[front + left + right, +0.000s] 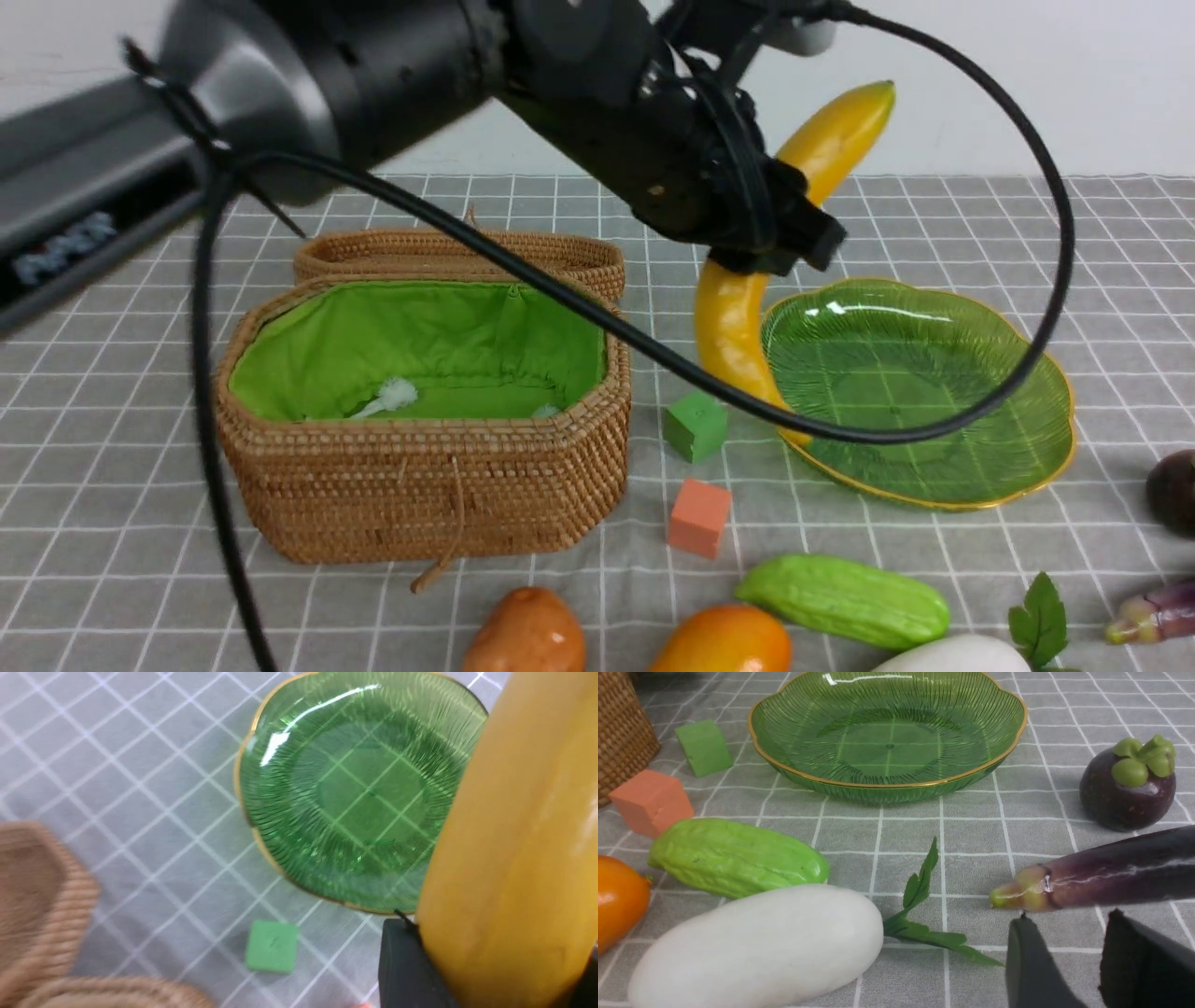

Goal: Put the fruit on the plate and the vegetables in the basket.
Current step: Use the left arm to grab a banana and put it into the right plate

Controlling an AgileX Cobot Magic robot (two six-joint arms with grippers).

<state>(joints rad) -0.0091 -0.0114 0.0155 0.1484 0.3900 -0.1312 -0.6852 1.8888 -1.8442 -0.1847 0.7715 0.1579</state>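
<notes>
The left claw (780, 238) clenched the curved yellow banana (733, 327) nearly upright, the wide green glass plate (915, 373) lying below it. The right claw (1066, 938) stood released and empty, the long dark purple eggplant (1120, 872) just beyond its fingertips.

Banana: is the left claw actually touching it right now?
Touching. Left wrist view: the left claw has a black finger pressed flush against the banana, no gap. Front view: it clamps the banana mid-length.
</notes>
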